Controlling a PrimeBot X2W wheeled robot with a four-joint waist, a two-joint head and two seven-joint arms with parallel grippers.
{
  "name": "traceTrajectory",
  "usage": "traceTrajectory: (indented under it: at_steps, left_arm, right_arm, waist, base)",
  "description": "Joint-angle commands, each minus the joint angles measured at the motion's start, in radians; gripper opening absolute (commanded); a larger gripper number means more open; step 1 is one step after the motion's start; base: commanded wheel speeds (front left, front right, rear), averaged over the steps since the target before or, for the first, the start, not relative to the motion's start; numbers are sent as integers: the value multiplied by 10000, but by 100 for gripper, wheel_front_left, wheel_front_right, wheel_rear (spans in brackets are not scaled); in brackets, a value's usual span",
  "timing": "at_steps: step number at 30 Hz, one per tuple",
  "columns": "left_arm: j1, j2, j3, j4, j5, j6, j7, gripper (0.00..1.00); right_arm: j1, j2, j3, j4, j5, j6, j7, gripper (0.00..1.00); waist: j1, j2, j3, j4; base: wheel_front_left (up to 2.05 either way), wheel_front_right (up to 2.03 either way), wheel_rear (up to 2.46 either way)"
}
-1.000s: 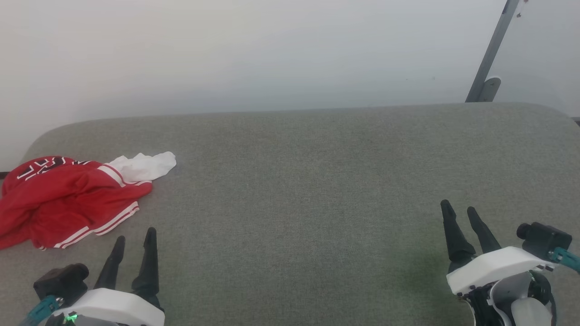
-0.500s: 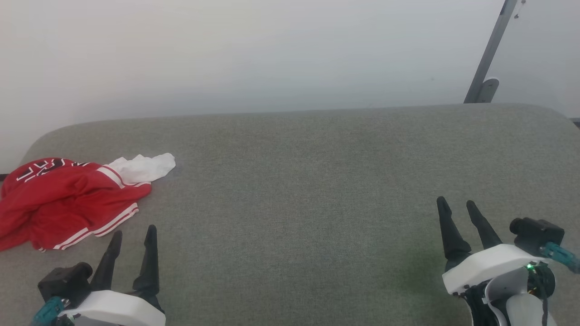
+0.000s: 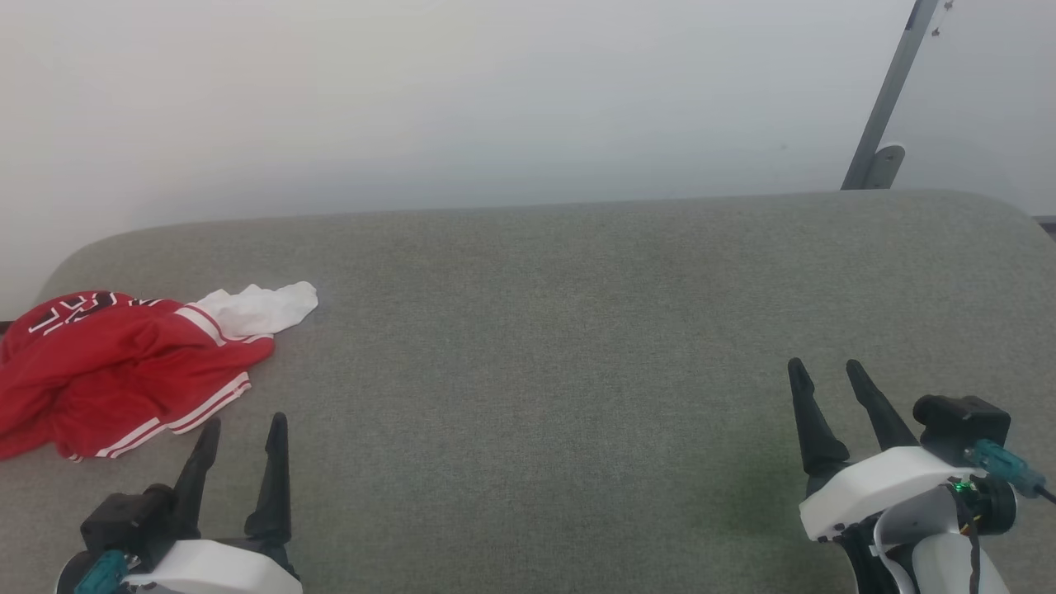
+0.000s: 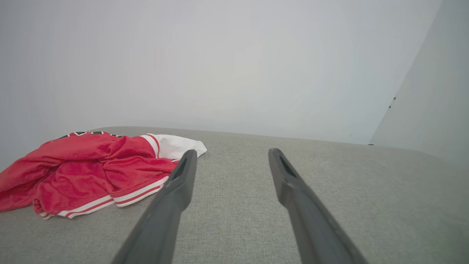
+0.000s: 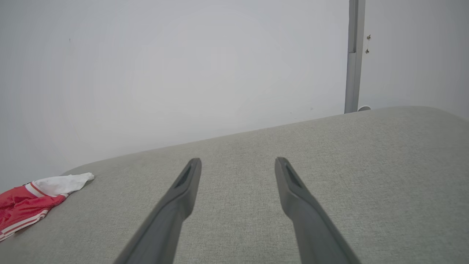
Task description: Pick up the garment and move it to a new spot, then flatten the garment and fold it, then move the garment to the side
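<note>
The garment point(image 3: 115, 371) lies crumpled at the far left of the grey padded surface point(image 3: 561, 330): red fabric, striped trim, one white sleeve point(image 3: 260, 309) poking out to the right, lettering at its back edge. It also lies at the left in the left wrist view point(image 4: 84, 172) and at the far left edge in the right wrist view point(image 5: 25, 205). My left gripper point(image 3: 243, 425) is open just right of and nearer than the garment, touching nothing. Far to the right my right gripper point(image 3: 825, 367) hovers open and holds nothing.
A pale wall rises behind the surface. A grey metal post point(image 3: 887, 99) with a foot bracket stands at the back right, and it appears in the right wrist view as a post point(image 5: 353, 55). The surface's rounded corners curve away at the back left and right.
The whole head picture has shifted slightly, so the camera moved. Both grippers have shifted a little in the picture: the left sits lower, the right has drifted left. The garment lies as before.
</note>
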Motion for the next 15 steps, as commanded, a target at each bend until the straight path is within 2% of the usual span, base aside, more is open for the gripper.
traceTrajectory:
  at_steps: [1,15]
  left_arm:
    - [86,86,-26,-92,222,26,-94,100]
    - [169,201,-107,-132,947,71,-326,100]
  right_arm:
    - [-65,-20,13,-70,-268,0,-108,100]
    - [-53,-34,112,-147,-1148,0,-294,100]
  waist:
    - [0,0,-8,-7]
    - [0,0,-57,-42]
  base:
    - [0,0,0]
    - [0,0,0]
